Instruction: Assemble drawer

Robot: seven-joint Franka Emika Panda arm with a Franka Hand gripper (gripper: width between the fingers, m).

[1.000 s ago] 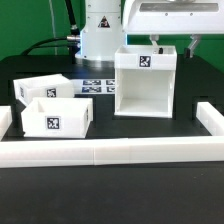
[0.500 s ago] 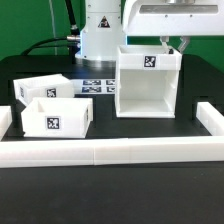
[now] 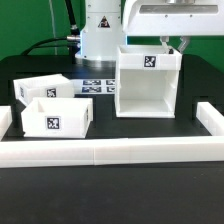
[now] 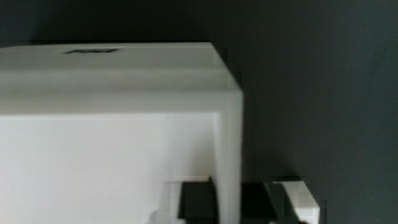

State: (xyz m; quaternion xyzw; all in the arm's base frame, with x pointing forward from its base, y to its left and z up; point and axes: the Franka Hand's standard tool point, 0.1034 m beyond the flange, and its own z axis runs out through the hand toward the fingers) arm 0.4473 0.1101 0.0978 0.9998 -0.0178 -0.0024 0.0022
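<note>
White plastic is forming the drawer's large boxy casing [image 3: 148,85], which is standing upright on the black tabletop [image 3: 120,190] toward the exterior view's right, its open face looking at the camera and a square tag [image 3: 148,61] showing on its upper band. The end effector [image 3: 168,46] is hanging at the casing's top side edge, on the exterior view's right side. In the wrist view the end effector [image 4: 240,202] is straddling one thin wall of the casing [image 4: 107,110]: one of its fingers [image 4: 196,203] is lying against the wall, and the other is closed on it from the opposite side, so it is clamping the wall. Toward the exterior view's left, the front tray [image 3: 55,118] is resting open-top with a tag facing the camera, and the rear tray [image 3: 42,90] is sitting just behind it, angled. The marker board [image 3: 97,88] is lying flat between the trays and the casing. Low white border bars [image 3: 110,150] are framing the work area.
</note>
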